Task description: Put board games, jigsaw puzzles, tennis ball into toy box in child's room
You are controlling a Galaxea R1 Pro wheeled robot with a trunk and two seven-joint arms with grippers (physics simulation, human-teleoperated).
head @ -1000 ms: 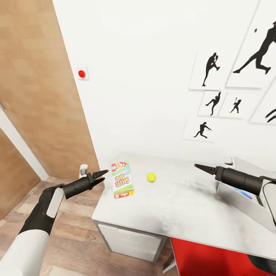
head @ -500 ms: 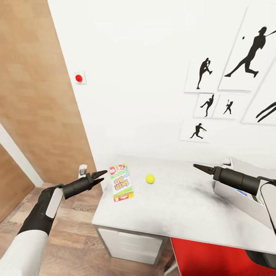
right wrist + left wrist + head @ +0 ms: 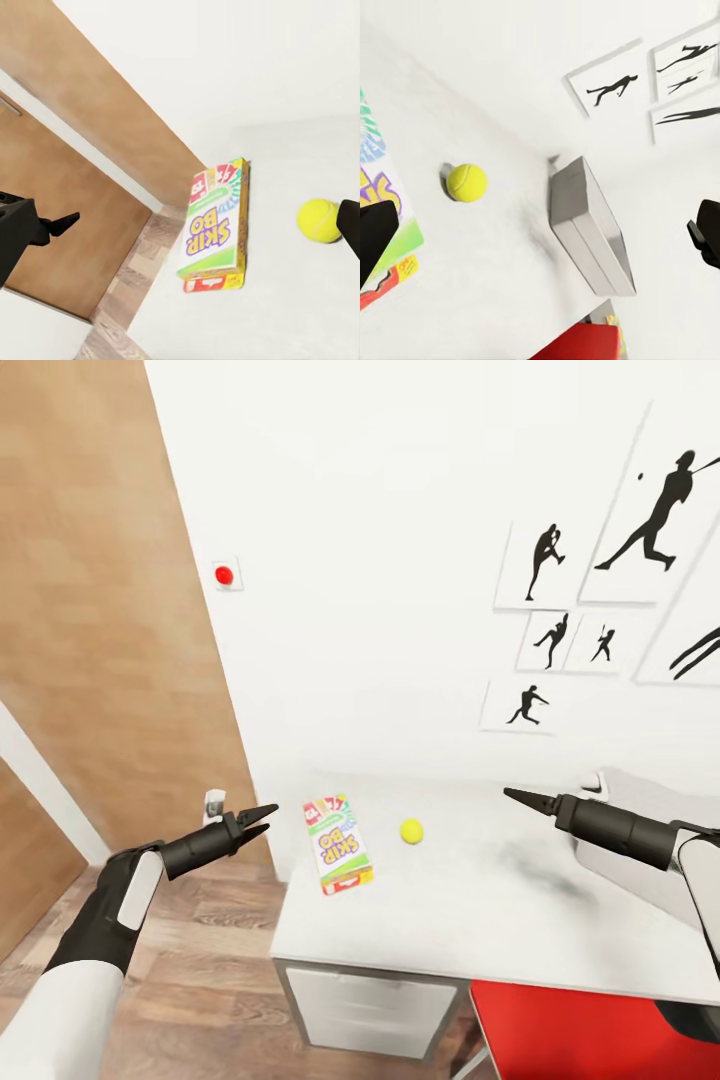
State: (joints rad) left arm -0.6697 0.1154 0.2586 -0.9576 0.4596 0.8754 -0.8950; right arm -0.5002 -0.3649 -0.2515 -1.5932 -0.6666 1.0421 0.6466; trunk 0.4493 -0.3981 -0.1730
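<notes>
One white table (image 3: 520, 920) by a white wall, board game (image 3: 338, 843) and tennis ball (image 3: 411, 830) on it, left jaws apart, right jaws apart.

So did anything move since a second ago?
Only the camera swung, so the whole picture slid a little to the right. The game box and ball lie where they were on the table, untouched. The left pincer stays slightly open off the table's edge, and the right pincer stays open above it. Nothing was grabbed or dropped.
</notes>
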